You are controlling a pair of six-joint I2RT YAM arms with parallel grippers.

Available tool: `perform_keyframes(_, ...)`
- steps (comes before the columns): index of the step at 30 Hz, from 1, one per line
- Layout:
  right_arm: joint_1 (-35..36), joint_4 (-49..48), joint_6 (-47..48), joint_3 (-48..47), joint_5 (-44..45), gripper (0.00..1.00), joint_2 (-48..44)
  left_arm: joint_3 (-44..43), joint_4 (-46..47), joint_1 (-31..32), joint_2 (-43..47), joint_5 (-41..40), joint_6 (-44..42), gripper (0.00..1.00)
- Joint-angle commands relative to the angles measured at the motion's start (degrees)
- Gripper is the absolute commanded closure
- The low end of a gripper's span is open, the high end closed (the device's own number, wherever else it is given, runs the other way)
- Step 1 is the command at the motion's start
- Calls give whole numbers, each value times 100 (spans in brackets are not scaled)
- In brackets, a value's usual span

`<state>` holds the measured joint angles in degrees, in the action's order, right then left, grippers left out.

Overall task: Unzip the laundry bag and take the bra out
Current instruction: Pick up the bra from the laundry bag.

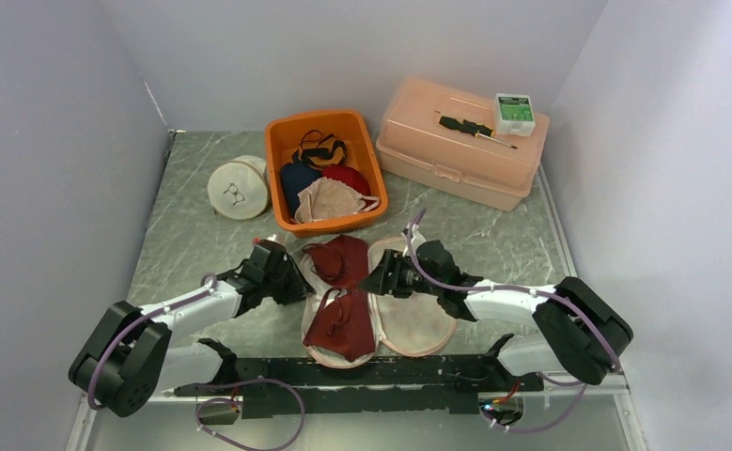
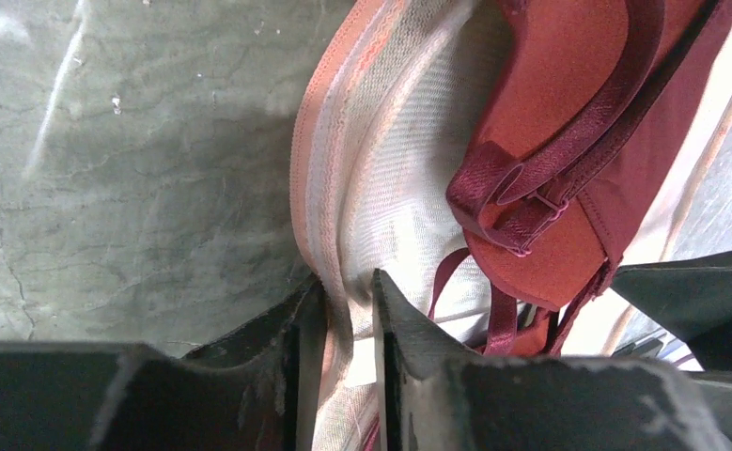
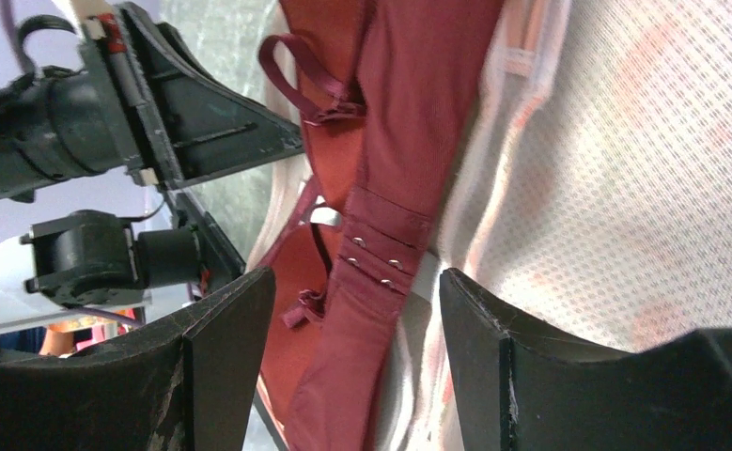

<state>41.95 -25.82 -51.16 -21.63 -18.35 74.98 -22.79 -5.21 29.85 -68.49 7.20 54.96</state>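
Behind the left gripper [image 1: 289, 282] and right gripper [image 1: 378, 279], with matte black wedge fingers [image 3: 221, 376], run white arm shells [image 1: 193, 305], bulky black joints [image 1: 122, 362] and looping lilac cables [image 1: 409, 235].

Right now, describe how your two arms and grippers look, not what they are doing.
Both arms match: the left arm and right arm have white links between bulky black joint housings, with a lavender cable looped along each. The left gripper and right gripper have flat, matte black wedge-shaped fingers, scuffed at the edges. No markings or sleeves show.
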Motion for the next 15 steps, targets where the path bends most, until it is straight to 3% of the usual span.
perform_keyframes(1, 72, -152, -75, -214, 36, 32, 263, 311, -284, 21, -159, -382, 17, 72)
perform_keyframes(15, 340, -114, -3, -596, 253, 33, 718, 541, 98, 98, -447, -281, 129, 83)
